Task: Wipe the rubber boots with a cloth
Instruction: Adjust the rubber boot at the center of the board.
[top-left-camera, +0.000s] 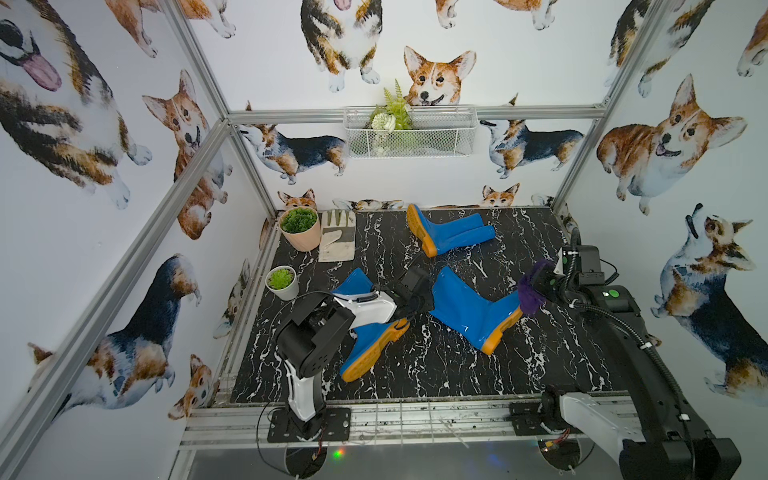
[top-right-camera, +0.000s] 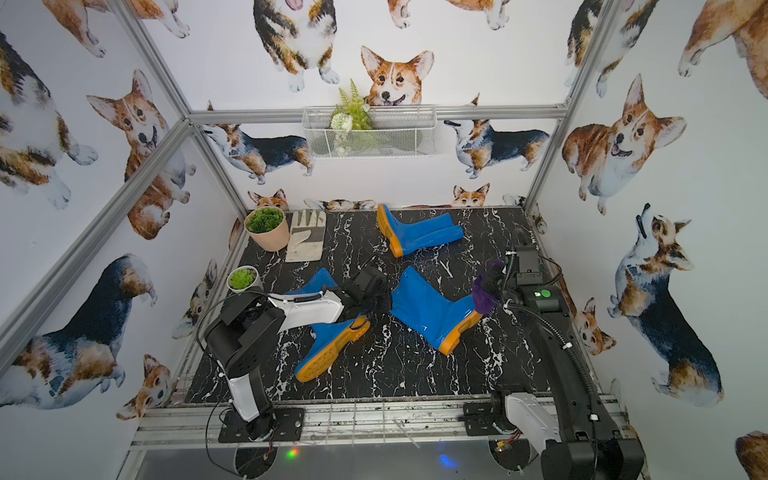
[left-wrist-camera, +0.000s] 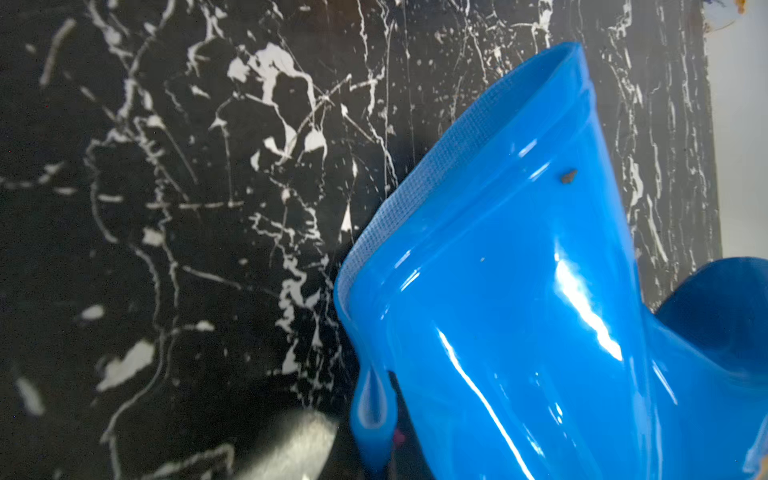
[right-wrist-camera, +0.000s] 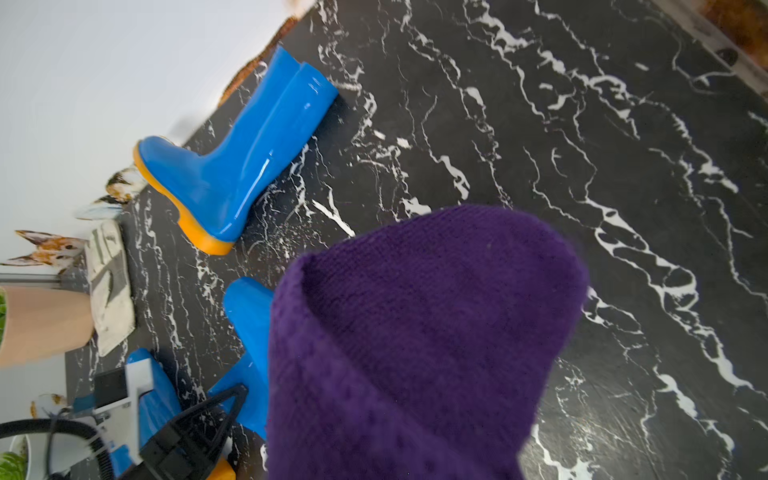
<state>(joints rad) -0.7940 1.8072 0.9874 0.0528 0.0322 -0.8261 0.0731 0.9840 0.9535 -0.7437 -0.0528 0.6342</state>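
Purple cloth (top-left-camera: 527, 301) hung pinched in my right tool (top-left-camera: 538, 286) at the middle boot (top-left-camera: 469, 311) toe; my left tool (top-left-camera: 422, 304) gripped that boot's shaft rim, over the worktop (top-left-camera: 436, 370).

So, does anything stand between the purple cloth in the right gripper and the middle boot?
Nothing visible does. The cloth, pinched in the right gripper, hangs just beside the toe of the middle boot; whether they touch is unclear. The left gripper grips that boot's shaft opening, at the far end from the cloth.
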